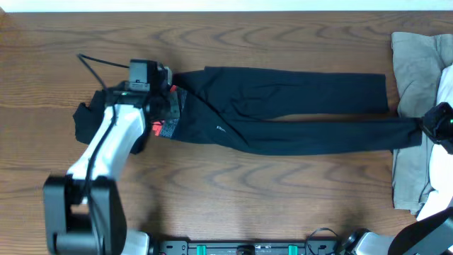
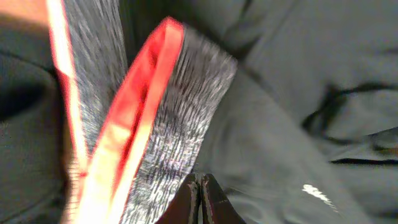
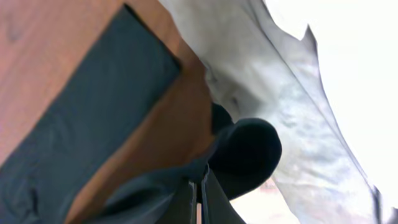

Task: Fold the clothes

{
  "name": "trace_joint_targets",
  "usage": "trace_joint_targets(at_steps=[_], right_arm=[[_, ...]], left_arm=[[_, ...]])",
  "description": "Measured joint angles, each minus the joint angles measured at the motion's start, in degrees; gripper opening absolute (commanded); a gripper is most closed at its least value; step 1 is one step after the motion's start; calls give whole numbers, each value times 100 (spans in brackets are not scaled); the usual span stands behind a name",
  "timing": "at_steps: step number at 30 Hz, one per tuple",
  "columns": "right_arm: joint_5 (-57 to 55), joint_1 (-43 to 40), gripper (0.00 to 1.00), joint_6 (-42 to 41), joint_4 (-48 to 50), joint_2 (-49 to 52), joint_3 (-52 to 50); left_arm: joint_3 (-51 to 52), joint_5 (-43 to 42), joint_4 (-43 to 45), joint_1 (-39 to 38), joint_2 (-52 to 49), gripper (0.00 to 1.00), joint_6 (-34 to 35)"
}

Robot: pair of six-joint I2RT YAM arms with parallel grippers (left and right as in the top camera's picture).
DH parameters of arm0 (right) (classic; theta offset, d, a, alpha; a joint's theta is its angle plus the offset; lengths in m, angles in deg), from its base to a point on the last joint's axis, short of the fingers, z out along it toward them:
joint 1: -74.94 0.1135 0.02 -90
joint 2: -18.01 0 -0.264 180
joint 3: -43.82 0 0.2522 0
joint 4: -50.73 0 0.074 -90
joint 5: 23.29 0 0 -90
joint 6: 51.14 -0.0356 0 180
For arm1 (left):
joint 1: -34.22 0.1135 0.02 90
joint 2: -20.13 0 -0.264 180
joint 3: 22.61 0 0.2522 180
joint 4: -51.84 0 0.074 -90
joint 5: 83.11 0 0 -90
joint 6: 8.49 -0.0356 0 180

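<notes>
Long black pants [image 1: 283, 106] lie stretched across the table, with the waist at the left and the leg ends at the right. The grey inner waistband with its red-orange edge [image 1: 170, 113] is turned up at the left and fills the left wrist view [image 2: 168, 106]. My left gripper [image 1: 161, 106] [image 2: 200, 190] is shut and empty just above the pants at the waist. My right gripper [image 1: 427, 127] [image 3: 200, 183] is shut on the end of the near leg [image 3: 155, 193], which is lifted a little. The far leg [image 3: 93, 124] lies flat on the wood.
A khaki garment [image 1: 417, 64] [image 3: 267, 93] lies at the right edge under my right arm, with a white piece [image 1: 446, 85] on it. A small black piece [image 1: 85, 122] sits at the left under my left arm. The table is brown wood [image 1: 248, 191].
</notes>
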Motion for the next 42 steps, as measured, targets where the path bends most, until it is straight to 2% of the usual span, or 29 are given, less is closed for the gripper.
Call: trace_joint_targets(at_steps=[2,3,5,8,10,16,20,21,24,27,28,35,42], right_arm=[[87,0,1,-57,74,0,0],[114,0,1,-72,79,0,2],[160,0,1,-101,79,0,2],[188,0,1,-118,63,0,2],[201,0,1,-120,48,0,2],[223,0,1,-136,39,0,2],[225,0,1,-136,24,0,2],[225,0,1,-136,24,0,2],[225,0,1,-136,24,0,2],[225,0,1,-136,24,0,2],[225,0,1,-136,24,0,2],[205,0,1,-136,35,0,2],[153,0,1,-136,94,0,2]], left_arm=[[-2,48,92,0,232,27,-11],[-2,66,138,0,275,30,-33],[-2,129,221,0,302,47,-20],[-2,179,280,0,227,59,-33],[-2,195,444,0,129,62,-22],[-2,236,1139,0,-413,63,-20],[-2,260,1547,0,-802,61,-15],[-2,262,1596,0,-868,57,-13],[-2,282,1729,0,-1019,37,52],[-2,275,1775,0,-1056,10,81],[-2,249,1768,0,-1056,6,85],[-31,-7,1086,66,-946,6,46],[-63,-46,417,551,221,6,155]])
